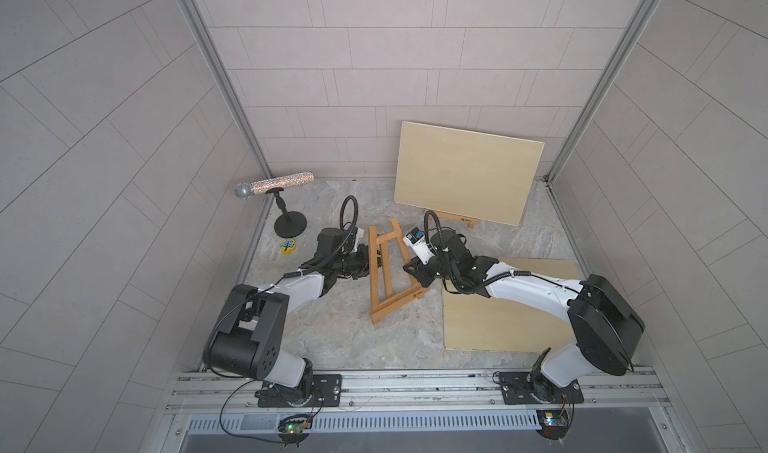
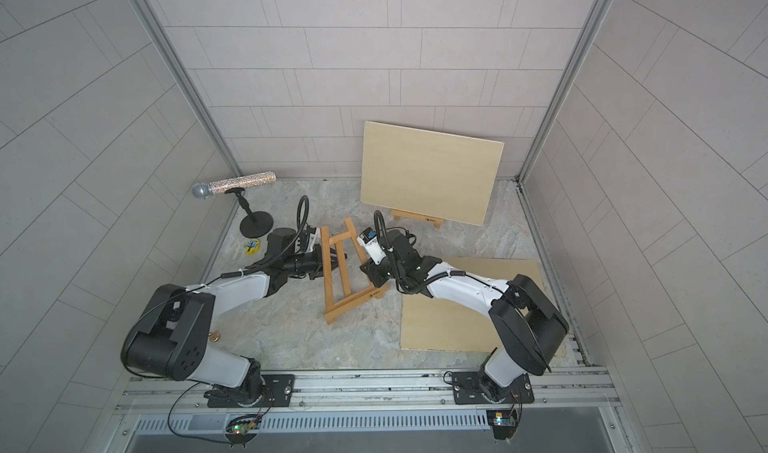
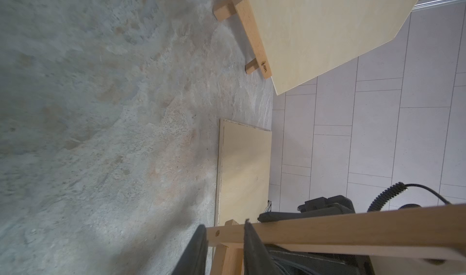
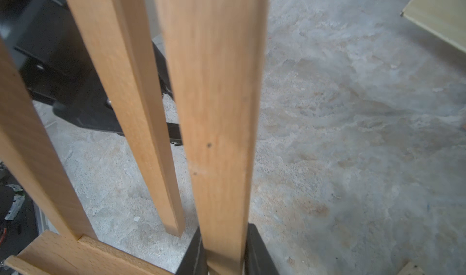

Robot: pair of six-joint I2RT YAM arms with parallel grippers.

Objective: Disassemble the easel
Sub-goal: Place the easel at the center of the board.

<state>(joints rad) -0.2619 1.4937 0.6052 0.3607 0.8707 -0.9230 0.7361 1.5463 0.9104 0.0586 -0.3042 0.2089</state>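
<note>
We hold the easel (image 1: 400, 303) between our two tools. The left gripper (image 1: 365, 265) reaches in by one leg and the right gripper (image 1: 412, 270) clamps tight on the other. The edge of a flat panel (image 1: 498, 326) lies just behind the right gripper. Bare tabletop (image 1: 332, 326) opens beside the left. The ledge's stamped logo (image 1: 419, 294) is too small to read.

I can read no word anywhere around me. The dark stamp (image 1: 417, 293) on the near easel (image 1: 374, 289) and the burnt mark (image 3: 264, 66) on the far easel (image 3: 249, 31) are too small to make out. The printed label (image 1: 415, 239) on my right wrist camera is blurred.
</note>
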